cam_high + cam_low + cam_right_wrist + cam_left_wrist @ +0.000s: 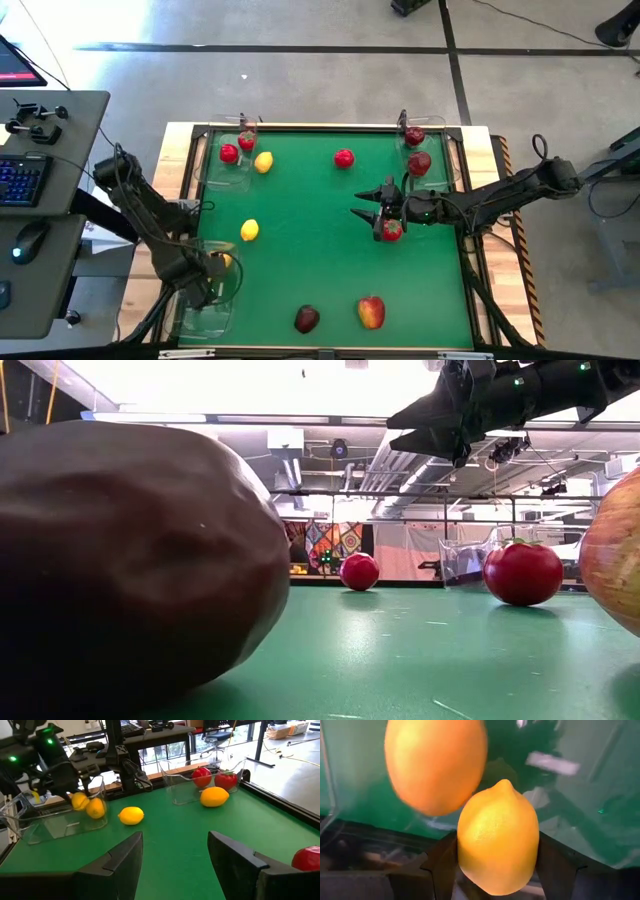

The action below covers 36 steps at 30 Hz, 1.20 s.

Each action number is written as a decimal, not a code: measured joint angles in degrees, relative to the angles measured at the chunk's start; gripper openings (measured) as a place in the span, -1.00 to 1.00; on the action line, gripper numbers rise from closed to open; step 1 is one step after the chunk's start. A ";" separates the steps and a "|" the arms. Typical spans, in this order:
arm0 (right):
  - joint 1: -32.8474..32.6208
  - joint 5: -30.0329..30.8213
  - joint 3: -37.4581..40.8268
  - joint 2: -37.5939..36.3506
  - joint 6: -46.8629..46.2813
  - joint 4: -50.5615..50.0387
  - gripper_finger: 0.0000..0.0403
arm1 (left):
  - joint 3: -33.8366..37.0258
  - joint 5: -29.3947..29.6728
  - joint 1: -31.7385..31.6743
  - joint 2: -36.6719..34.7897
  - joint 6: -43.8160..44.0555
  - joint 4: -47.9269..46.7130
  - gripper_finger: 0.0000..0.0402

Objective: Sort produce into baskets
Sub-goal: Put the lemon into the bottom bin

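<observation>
My left gripper [220, 266] is shut on a yellow lemon [497, 845] over the clear near-left tray [205, 300]. A second lemon [435, 765] shows blurred just beyond the held one; in the right wrist view the two lemons [89, 805] sit together at that tray. My right gripper [366, 212] is open and empty above the green mat at mid-right, next to a red fruit [392, 231] that rests on the mat. The far-left tray [222, 165] holds two small red fruits. The far-right tray [432, 178] holds two red apples. My left gripper pinches the lemon's two sides [465, 855] between its two fingers, with the lemon's pointed tip [505, 782] facing away from the wrist. The lemon is lifted, held over the near-left tray.
Loose on the mat are a lemon [263, 162] by the far-left tray, a lemon [249, 230] at mid-left, a small red fruit [344, 158] toward the far edge, a dark red apple [307, 319] and a red-yellow apple [371, 312] near the front edge.
</observation>
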<state>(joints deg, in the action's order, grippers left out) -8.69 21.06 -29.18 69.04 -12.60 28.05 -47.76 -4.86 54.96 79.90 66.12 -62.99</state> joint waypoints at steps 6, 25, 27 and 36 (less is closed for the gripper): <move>0.00 0.00 -0.01 0.00 0.00 0.00 0.07 | 0.47 -0.38 -1.43 0.00 -3.05 0.21 0.06; 0.02 0.00 0.00 0.00 -0.23 -0.19 0.07 | -1.19 0.01 -1.71 -0.02 -6.08 1.93 0.17; 0.00 0.00 -0.01 0.00 -0.29 -0.20 0.07 | -1.19 -0.01 -1.71 -0.02 -6.29 1.88 0.17; 0.00 0.00 -0.01 0.00 -0.37 -0.20 0.07 | -1.19 -1.01 -1.71 -0.02 -6.26 1.93 0.17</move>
<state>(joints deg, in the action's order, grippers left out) -8.69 21.06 -29.19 69.04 -12.97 27.86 -48.95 -5.87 53.25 79.88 59.86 -61.06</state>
